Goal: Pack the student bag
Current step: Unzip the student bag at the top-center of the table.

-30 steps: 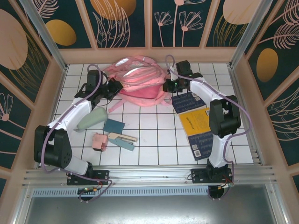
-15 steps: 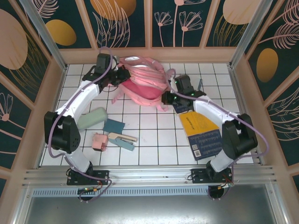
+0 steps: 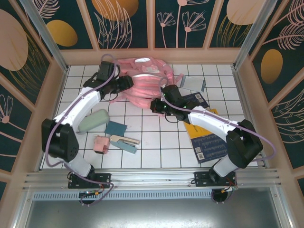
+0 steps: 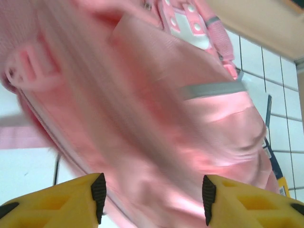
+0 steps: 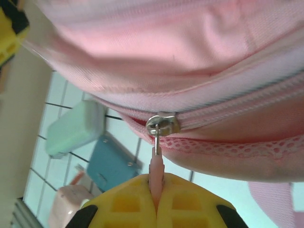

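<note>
Centrally at the top of the overhead frame, pink bag [image 3: 142, 84] on white tiles [image 3: 152, 137], left gripper [image 4: 152, 192] at its left flank, jaws apart facing the fabric, right gripper [image 5: 156, 183] at the bag's lower edge, clamped on the pink zip pull [image 5: 156, 166], green case [image 3: 93, 120] lower left, books [image 3: 204, 130] right.

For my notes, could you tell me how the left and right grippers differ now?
The left gripper's fingers stand apart; the right gripper's are shut on the zip pull. The left gripper is at the student bag's left side, the right at its near edge. Both have yellow fingers.
</note>
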You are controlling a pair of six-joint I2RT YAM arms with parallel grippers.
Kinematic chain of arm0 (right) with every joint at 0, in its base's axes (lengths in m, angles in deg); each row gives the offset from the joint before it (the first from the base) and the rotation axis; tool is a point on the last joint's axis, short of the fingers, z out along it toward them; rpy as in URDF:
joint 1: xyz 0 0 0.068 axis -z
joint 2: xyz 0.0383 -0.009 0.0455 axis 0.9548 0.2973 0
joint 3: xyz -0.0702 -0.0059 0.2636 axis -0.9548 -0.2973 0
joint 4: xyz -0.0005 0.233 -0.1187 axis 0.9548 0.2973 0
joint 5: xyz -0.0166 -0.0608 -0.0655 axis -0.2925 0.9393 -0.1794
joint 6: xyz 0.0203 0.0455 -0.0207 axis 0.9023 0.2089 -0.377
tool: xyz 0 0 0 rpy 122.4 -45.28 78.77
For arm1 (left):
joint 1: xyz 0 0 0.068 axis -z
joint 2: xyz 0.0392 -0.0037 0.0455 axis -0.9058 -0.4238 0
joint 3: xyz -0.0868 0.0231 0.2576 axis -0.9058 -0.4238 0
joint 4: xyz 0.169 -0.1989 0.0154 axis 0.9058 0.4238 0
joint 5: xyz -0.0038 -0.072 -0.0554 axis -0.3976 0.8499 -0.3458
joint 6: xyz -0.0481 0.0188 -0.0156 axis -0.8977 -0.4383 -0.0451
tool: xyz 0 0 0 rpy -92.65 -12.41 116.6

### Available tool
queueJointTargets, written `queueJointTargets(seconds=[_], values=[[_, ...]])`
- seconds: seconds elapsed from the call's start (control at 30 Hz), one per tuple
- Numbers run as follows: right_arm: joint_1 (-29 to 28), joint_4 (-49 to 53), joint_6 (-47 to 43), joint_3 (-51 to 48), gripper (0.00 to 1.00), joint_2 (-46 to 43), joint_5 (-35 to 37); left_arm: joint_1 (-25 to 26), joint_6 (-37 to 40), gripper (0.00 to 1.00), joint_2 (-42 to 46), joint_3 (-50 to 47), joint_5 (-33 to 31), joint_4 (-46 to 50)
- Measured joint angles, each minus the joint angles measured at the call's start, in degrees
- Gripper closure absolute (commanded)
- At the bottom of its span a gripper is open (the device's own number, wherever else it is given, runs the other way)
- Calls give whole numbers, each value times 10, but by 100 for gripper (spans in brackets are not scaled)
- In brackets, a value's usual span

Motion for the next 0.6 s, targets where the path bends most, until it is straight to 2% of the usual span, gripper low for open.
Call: queueJointTargets(seconds=[0.17,0.33,0.47,0.6], values=[[-12,-34,32,12,100,49,-31,-9,-78,40,107,-63,7,9],[-34,-56,53,33,100,80,-46,-8,-223,37,192,-207,64,-57],[-45,-85,75,33,100,84,-51,6,-335,36,203,-307,83,-88],[-59,-109,95,39,100,102,-59,13,-403,37,203,-328,85,-99]])
